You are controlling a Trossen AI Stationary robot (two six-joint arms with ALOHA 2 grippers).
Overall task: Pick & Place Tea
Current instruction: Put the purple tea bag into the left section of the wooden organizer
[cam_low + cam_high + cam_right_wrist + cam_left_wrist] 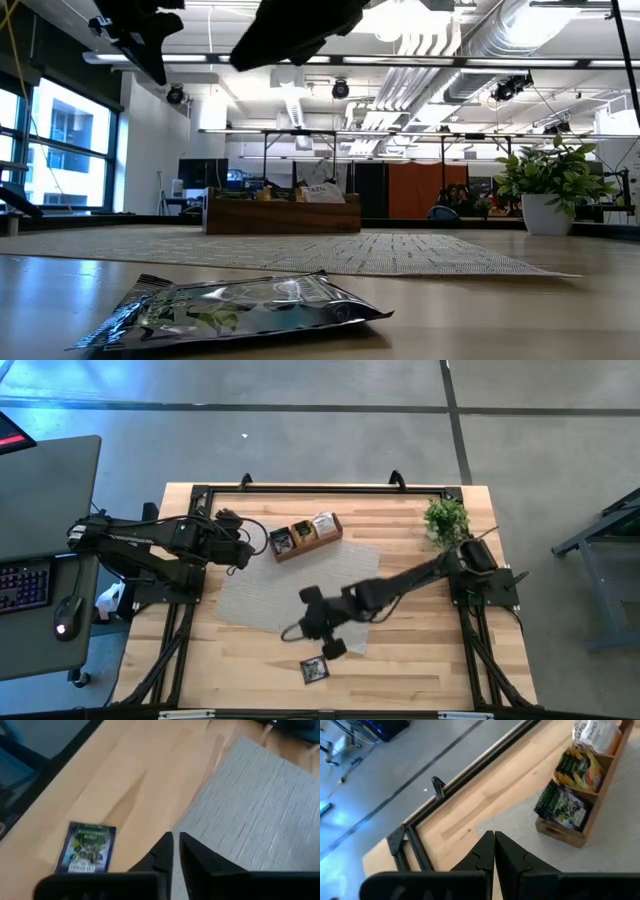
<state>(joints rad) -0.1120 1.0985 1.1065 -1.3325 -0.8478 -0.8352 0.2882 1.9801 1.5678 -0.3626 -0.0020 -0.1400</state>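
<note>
One dark tea sachet [314,669] lies flat on the bare wood near the table's front edge; it fills the foreground of the low view [240,305] and shows in the right wrist view [86,849]. My right gripper [322,632] hovers above the grey mat's near edge, a little beyond the sachet, its fingers [176,842] a narrow gap apart with nothing between them. My left gripper [250,552] waits shut [494,840] left of the brown wooden tray [307,535]. Upright tea sachets [565,805] stand in the tray's compartments.
A grey woven mat [300,588] covers the table's middle, with the tray standing on its far part. A small potted plant [447,520] stands at the far right corner. Black frame rails [320,488] run along the table's edges. Bare wood lies around the loose sachet.
</note>
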